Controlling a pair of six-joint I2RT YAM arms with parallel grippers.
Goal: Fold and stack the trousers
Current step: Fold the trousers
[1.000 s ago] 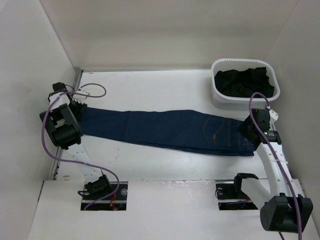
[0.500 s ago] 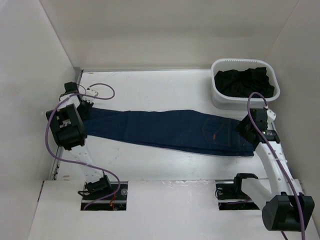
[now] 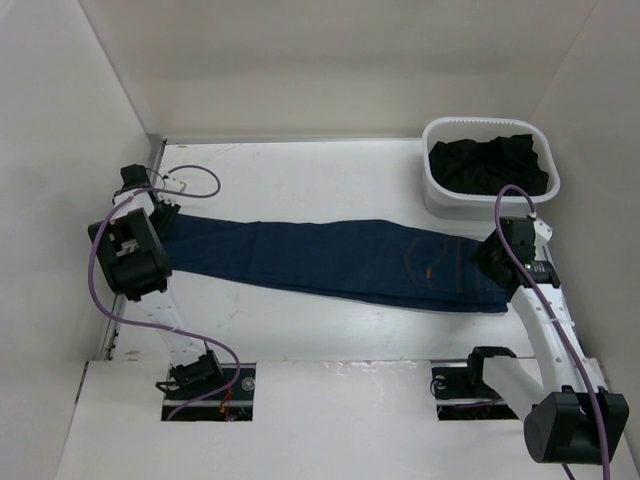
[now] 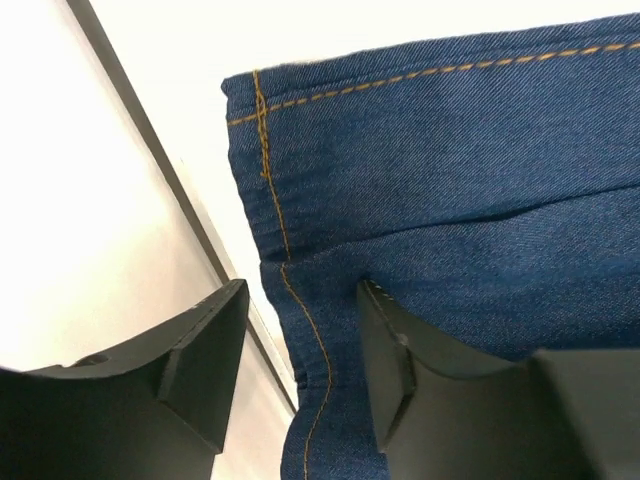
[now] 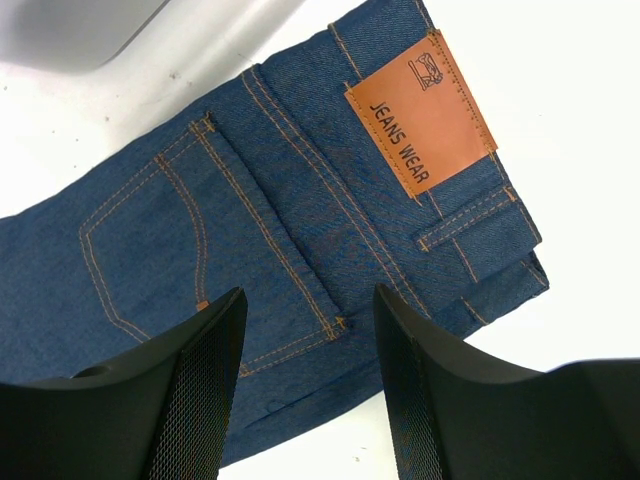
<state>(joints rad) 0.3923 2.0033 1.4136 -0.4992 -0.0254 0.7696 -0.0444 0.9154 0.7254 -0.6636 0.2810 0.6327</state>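
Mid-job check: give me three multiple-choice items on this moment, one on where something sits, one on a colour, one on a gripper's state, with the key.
1. Where does the white basket stand?
A. Between the arm bases
B. At the far right corner of the table
C. At the far left corner

2. What colour is the patch on the waistband of the trousers?
A. Green
B. White
C. Brown

3. How is the right gripper?
A. Open, over the waist end of the trousers
B. Shut on the patch
C. Shut on the basket rim

Key:
1 B: the top view shows it at the far right, beyond the waist end.
2 C: the right wrist view shows a brown patch reading JEANS WEAR.
3 A: its fingers stand apart, with denim showing between them.
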